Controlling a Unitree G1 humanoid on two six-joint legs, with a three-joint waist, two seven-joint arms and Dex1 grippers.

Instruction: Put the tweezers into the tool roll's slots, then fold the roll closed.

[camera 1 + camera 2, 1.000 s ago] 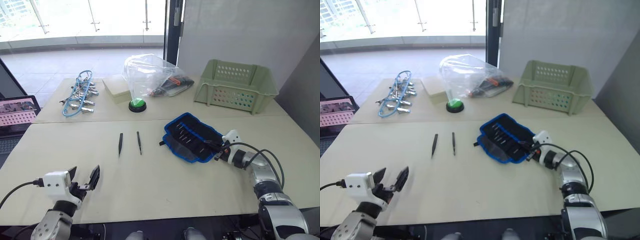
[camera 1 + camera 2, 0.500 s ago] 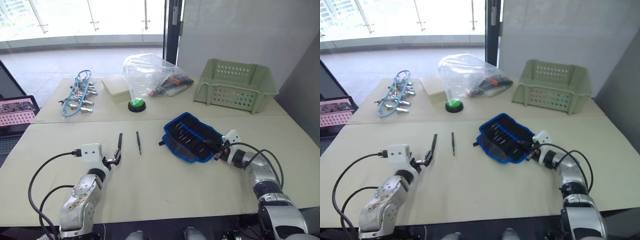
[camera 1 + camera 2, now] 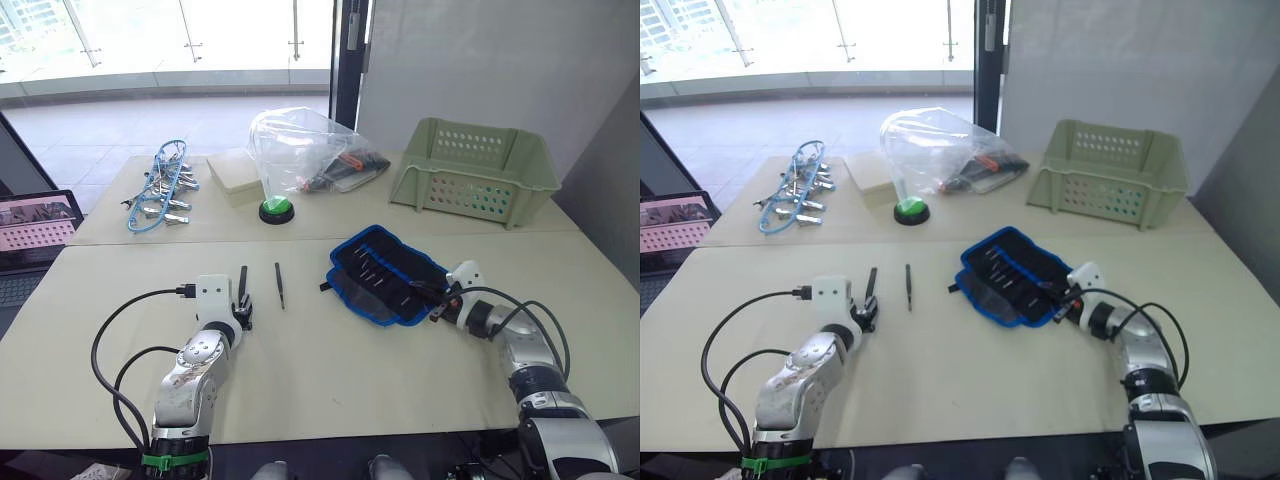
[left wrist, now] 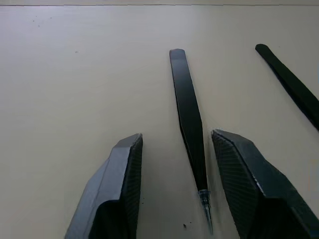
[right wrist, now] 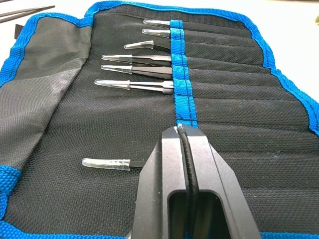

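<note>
Two loose tweezers lie on the table left of the tool roll [image 3: 388,274], which is spread open near the middle with its blue edging showing. The left tweezer [image 4: 189,110] sits right between the spread fingers of the left gripper [image 3: 243,311], fingers parted on either side and, as far as the left wrist view shows, not touching it yet; that close-up also catches the clear cap on its tip, which the head cameras don't resolve. The second tweezer [image 3: 279,284] lies just to the right of it, parallel.

The right wrist view gives the inside of the roll: several capped tweezers tucked into the slots [image 5: 224,99] behind the blue stitched band. The right gripper [image 5: 185,134] is pinched closed over the fabric at a lower slot, with one capped tweezer [image 5: 112,163] poking out from under its fingers.

Farther back are a clear plastic bag [image 3: 300,148], a green button [image 3: 274,210], a green basket [image 3: 472,170] and clamps on blue cord [image 3: 160,188].
</note>
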